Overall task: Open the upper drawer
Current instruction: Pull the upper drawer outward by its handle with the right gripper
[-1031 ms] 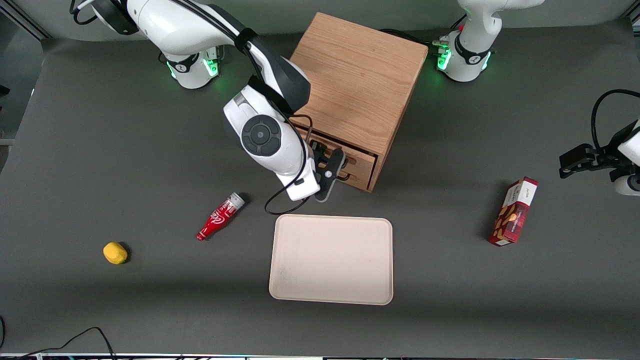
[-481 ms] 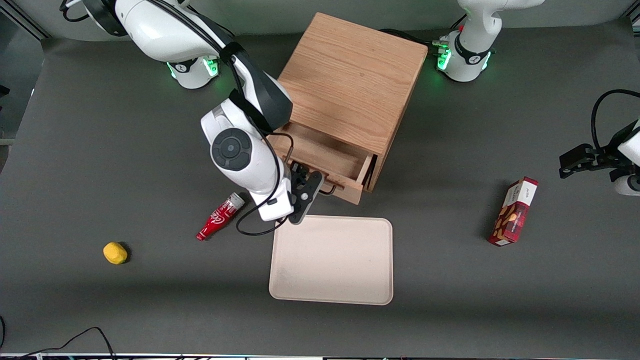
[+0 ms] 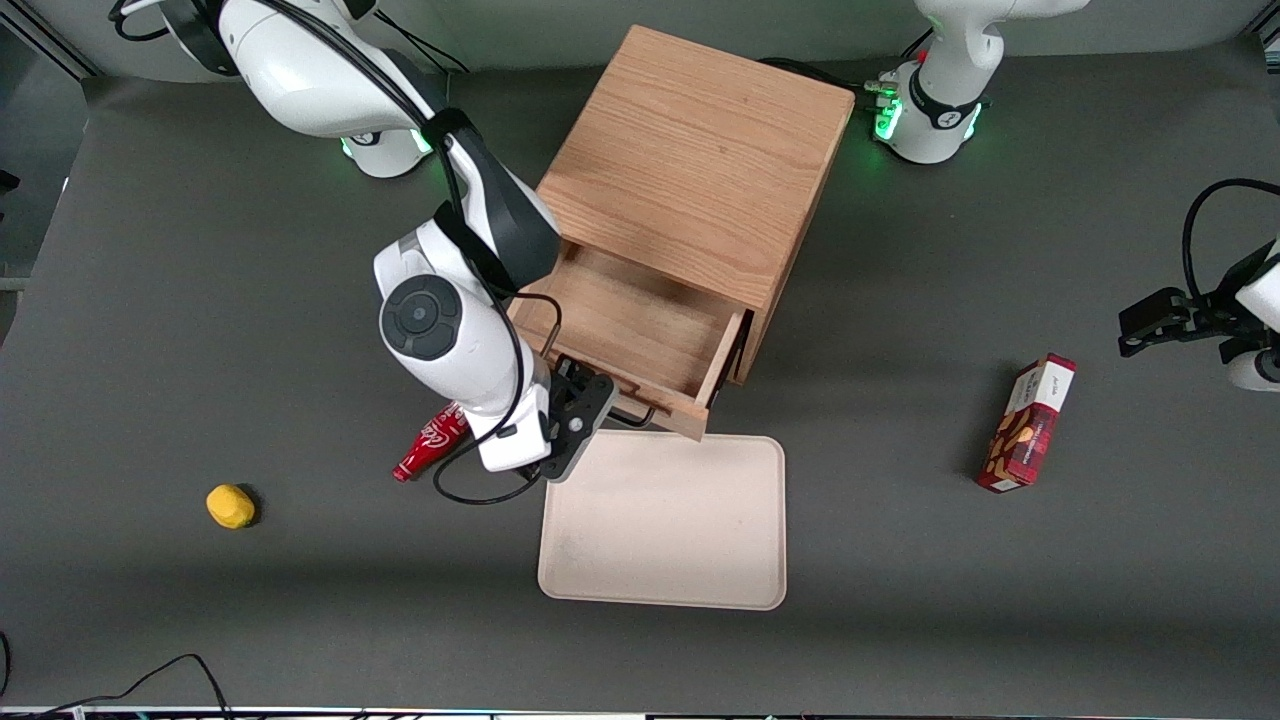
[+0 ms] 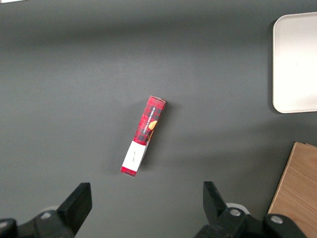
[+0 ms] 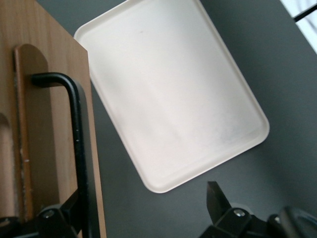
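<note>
Lowest and nearest the working arm's end of the dark surface sits a small yellow lump, in the lower part of the front frame. A bit closer to the middle lies a red bottle on its side, partly tucked under the right arm's wrist. Then comes the pincer, around the centre of the frame, right at the black wire handle. In the wrist view its fingers are spread wide apart, not clamped on anything, and the handle bar runs just beside one of them.

The upper drawer is pulled well out of the oak cabinet, which fills the upper middle of the frame. You can look straight down into its bare wooden bottom, and its front panel hangs over the edge of the cream tray in the lower middle. Way off toward the parked arm's end there's a red snack box, about mid-height in the frame.
</note>
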Controlling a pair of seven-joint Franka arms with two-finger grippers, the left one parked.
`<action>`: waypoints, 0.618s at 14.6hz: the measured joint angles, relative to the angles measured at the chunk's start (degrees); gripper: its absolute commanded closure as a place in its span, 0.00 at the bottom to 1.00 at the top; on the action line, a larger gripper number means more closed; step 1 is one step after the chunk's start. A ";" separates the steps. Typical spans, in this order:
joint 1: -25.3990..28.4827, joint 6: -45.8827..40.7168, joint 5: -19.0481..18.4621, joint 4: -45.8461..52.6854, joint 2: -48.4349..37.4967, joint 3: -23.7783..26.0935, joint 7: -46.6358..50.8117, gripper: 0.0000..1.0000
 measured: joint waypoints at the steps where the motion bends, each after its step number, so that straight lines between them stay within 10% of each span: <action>1: -0.51 0.75 0.00 0.10 0.19 -0.04 -0.02 0.00; 9: -4.42 1.80 0.00 2.27 1.37 -0.11 -0.16 0.00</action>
